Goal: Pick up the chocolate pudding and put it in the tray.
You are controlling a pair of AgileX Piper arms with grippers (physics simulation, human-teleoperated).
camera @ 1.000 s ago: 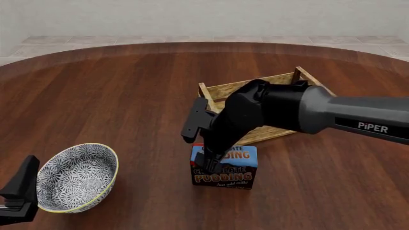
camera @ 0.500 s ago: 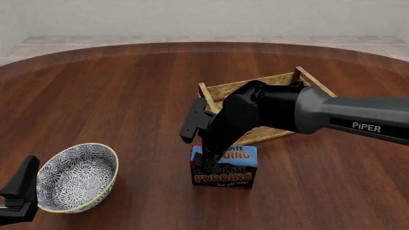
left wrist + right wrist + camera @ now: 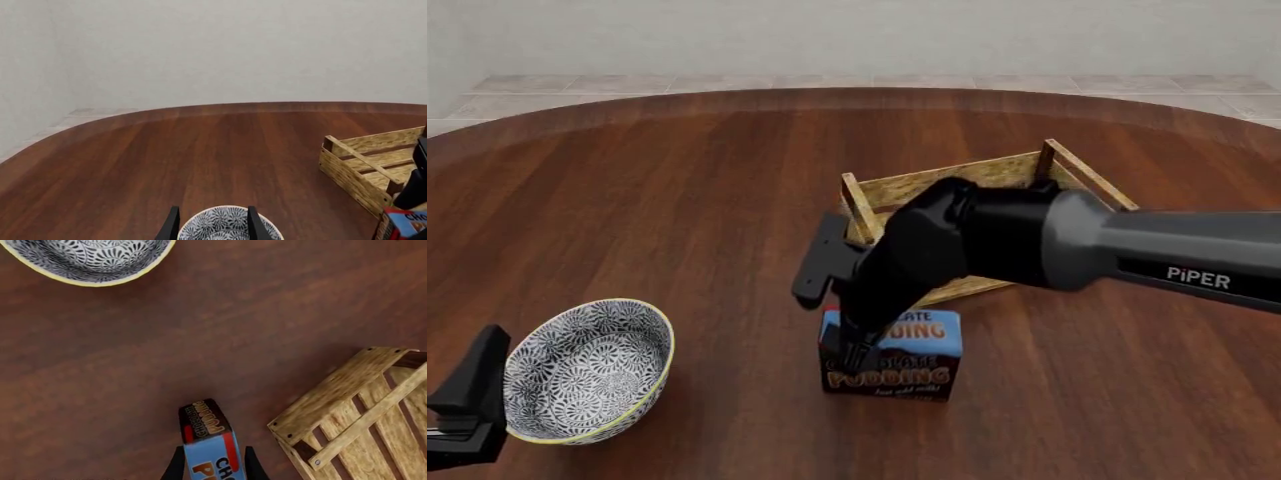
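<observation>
Patterned bowl [image 3: 589, 371] w/ yellow rim upright on wood table [image 3: 694, 200], near-left edge.

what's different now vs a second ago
The right tool has shifted slightly left and toward the camera, carrying the chocolate pudding with it; its fingers straddle the box. The tray, the bowl and the left tool stayed put.

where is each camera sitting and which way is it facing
Front view: fixed above and behind the arms, looking forward and down at the table; shows the right arm and the left tool.
Left wrist view: behind the left tool, facing the bowl.
Right wrist view: behind the right tool, looking down on the chocolate pudding.
All three share the tray, pudding and bowl.
</observation>
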